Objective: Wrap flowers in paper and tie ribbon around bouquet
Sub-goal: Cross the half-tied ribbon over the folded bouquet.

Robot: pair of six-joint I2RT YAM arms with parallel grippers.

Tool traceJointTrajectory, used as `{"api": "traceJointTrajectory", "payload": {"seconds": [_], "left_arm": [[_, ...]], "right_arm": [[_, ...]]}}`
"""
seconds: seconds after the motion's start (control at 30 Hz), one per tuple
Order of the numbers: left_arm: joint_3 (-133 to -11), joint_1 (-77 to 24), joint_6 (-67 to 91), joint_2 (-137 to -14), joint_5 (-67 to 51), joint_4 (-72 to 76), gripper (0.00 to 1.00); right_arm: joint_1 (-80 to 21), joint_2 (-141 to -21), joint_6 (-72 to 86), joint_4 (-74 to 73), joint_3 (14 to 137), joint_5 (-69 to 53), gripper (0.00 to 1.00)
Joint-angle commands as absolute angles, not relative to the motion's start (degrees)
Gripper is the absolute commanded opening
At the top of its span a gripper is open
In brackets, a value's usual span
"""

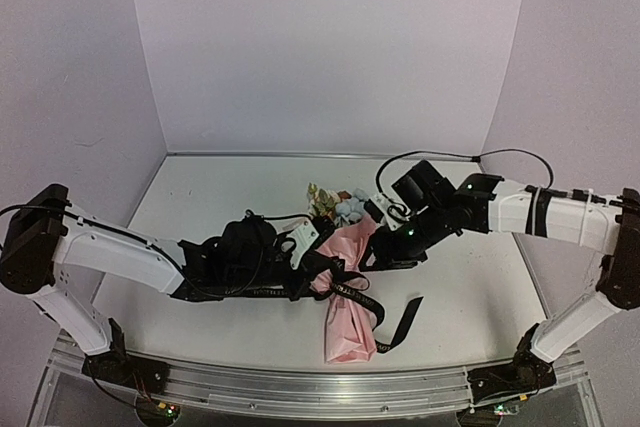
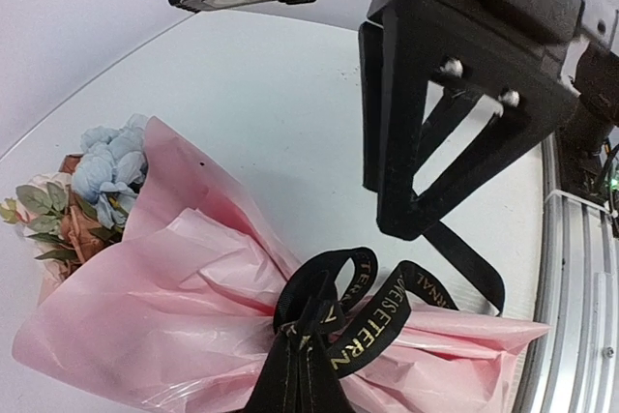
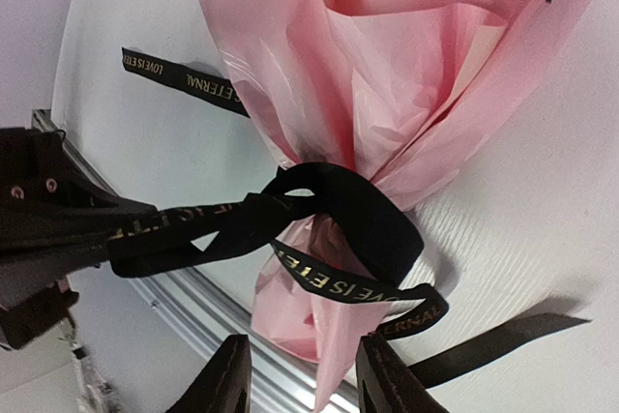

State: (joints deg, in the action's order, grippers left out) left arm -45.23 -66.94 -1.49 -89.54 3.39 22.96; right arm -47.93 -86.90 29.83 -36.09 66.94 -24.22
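Pink paper [image 2: 145,316] is already rolled into a cone around the flowers [image 2: 102,176]. Their blue, cream and brown blooms show at its wide end, at the left edge of the left wrist view. In the overhead view the bouquet [image 1: 350,297] lies on the white counter [image 1: 200,207] at centre frame, blooms toward the top, narrow end toward the bottom. Black lettered ribbon [image 3: 358,210] encircles the cone's pinched neck and crosses over itself there in what appears to be a first knot, with a loose loop beside it. Left gripper [image 3: 102,239], at the left edge of the right wrist view, is clamped on the ribbon strands leading from the knot. Right gripper [image 3: 305,345], at the bottom of that view, has its fingers apart with nothing visibly held; the cone's tip lies beyond the gap. One free tail lies at upper left, another at lower right. Judged stage: wrapping done, tying well advanced. What seems left is drawing the knot snug, perhaps forming a bow, and releasing.
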Motion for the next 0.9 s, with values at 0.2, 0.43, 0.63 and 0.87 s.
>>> {"api": "traceJointTrajectory", "payload": {"seconds": [0.2,0.43,0.63,0.87], "left_arm": [[-47.6,-64.3,5.5,-89.1,-3.5,23.1,0.00],[-47.8,-62.9,8.7,-89.1,-2.8,20.9,0.00],[-48.3,-62.4,9.3,-89.1,-3.8,20.5,0.00],[-49.1,-62.2,9.6,-89.1,-3.8,19.7,0.00]], "right_arm": [[-52.0,-86.2,4.2,-11.8,53.9,-15.3,0.40],[-52.8,-83.5,5.4,-8.3,47.9,-15.0,0.40],[-52.9,-80.0,4.0,-4.7,39.8,-12.0,0.46],[-52.7,-79.0,6.5,-2.9,36.0,-11.4,0.47]]}}
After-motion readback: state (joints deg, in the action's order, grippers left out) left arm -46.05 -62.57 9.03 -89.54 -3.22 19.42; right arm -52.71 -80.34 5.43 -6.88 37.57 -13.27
